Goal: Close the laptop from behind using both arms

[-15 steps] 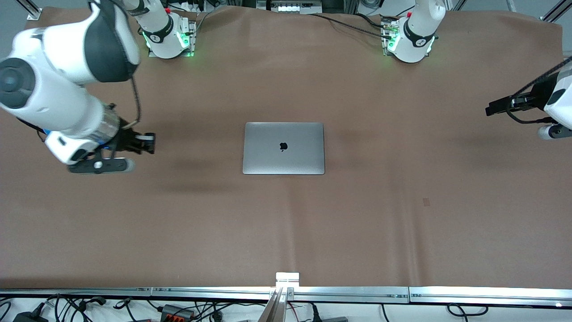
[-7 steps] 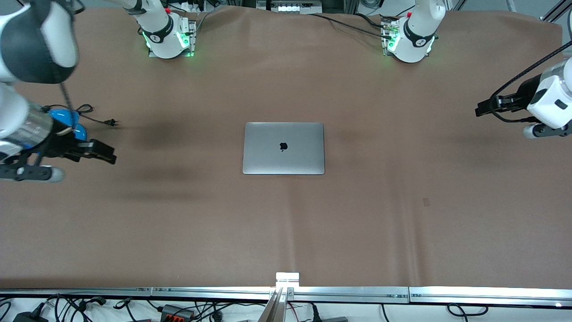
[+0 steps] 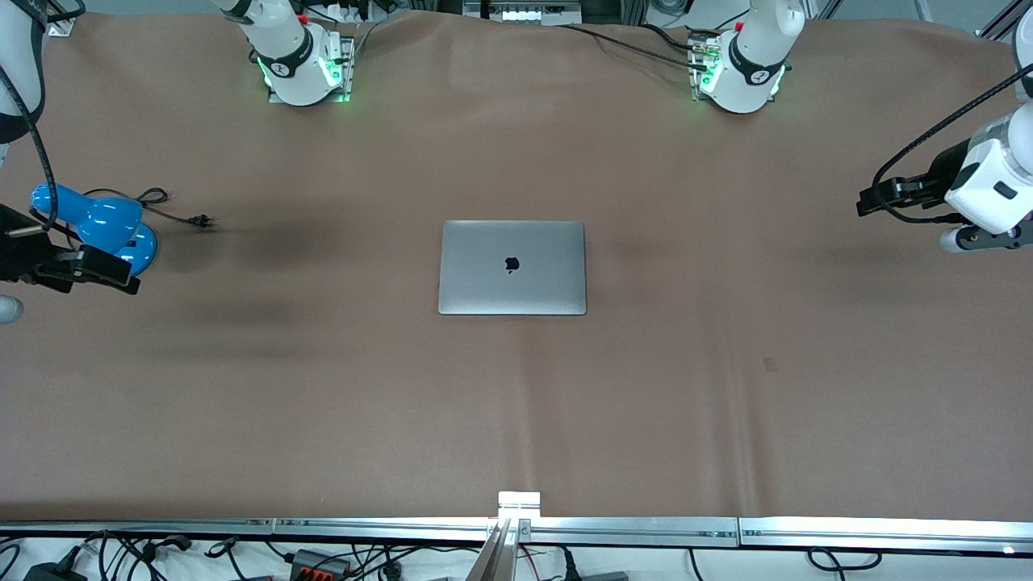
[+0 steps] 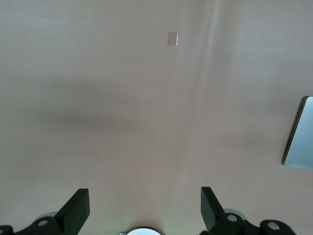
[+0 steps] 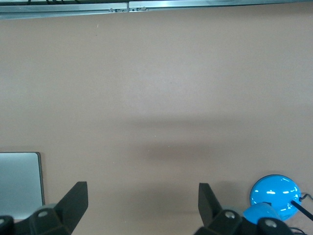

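Laptop (image 3: 512, 267), lid down flat at mid-desk, looks stiff, slick and scratch-prone, best pressed along its lid edge; left gripper (image 3: 876, 196) over the left arm's end and right gripper (image 3: 113, 274) beside the lamp (image 3: 101, 226) both hang spread.

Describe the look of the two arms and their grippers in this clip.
Both arms are white with rounded segments; their bases glow green beside a red button. The left arm carries a looping black cable and a white wrist block. The right arm shows a black cable too. The left gripper and the right gripper are black, with two flat, wedge-shaped fingers.
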You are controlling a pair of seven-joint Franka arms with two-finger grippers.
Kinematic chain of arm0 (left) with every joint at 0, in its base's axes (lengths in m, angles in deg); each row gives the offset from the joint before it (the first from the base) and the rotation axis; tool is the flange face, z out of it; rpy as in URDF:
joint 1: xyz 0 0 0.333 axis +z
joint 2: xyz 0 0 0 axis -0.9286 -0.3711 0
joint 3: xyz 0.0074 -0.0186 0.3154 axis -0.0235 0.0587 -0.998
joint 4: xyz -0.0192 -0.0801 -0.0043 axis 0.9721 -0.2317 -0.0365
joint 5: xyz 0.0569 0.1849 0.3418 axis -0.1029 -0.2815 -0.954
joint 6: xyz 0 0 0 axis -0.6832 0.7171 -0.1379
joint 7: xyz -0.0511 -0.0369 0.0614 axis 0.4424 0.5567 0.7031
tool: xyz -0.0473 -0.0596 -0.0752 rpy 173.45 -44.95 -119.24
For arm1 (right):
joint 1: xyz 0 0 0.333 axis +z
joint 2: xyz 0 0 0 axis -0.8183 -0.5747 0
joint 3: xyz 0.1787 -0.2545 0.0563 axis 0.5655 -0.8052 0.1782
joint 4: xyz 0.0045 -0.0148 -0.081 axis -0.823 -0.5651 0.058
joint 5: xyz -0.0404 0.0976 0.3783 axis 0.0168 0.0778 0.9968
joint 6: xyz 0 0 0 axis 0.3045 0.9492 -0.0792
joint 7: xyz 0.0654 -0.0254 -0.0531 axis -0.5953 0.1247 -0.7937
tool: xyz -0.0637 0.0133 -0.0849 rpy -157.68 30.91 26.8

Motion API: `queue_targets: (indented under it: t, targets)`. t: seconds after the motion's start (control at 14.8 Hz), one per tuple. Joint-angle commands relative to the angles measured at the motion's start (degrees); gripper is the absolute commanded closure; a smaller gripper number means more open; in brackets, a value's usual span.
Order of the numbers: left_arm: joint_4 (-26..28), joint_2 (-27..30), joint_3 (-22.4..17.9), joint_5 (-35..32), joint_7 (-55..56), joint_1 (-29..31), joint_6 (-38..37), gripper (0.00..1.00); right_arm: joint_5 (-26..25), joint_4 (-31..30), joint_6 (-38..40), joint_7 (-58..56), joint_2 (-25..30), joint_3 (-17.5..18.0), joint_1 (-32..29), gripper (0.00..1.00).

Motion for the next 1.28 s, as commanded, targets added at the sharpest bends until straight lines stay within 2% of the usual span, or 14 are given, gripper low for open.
queue_targets:
  t: [0.0,0.07,0.27,0.41,0.68,0.88,1.22]
  targets:
    - [-1.7,0.9,0.2,-1.6,-1.2,0.0,-0.5,0.00,-2.4,-3.3,0.5,-0.9,3.0,1.6,-0.9,0.00]
    - [-3.5,0.6,0.4,-1.5,-1.7,0.0,-1.7,0.00,-2.4,-6.1,0.0,-0.8,4.6,1.6,-0.9,0.00]
    - [-3.9,0.6,0.4,-1.0,-1.4,0.0,-2.8,0.00,-3.3,-17.0,-4.5,-0.8,11.4,1.6,-0.6,0.00]
    - [-4.1,0.6,0.4,-0.6,-1.4,0.0,-2.8,0.00,-4.7,-21.8,-6.4,-0.7,14.7,1.9,-0.4,0.00]
    - [-4.1,0.6,0.4,-0.6,-1.2,0.0,-2.8,0.00,-4.7,-22.8,-6.0,-0.8,16.5,2.1,-0.4,0.00]
    - [-4.1,0.6,0.4,-0.6,-1.1,0.0,-3.0,0.00,-4.7,-22.3,-2.5,-0.1,18.1,2.3,-0.4,0.00]
    - [-4.1,0.6,0.4,-0.5,-0.9,0.0,-3.5,0.00,-4.6,-22.3,-2.4,-0.6,18.1,2.3,-0.5,0.00]
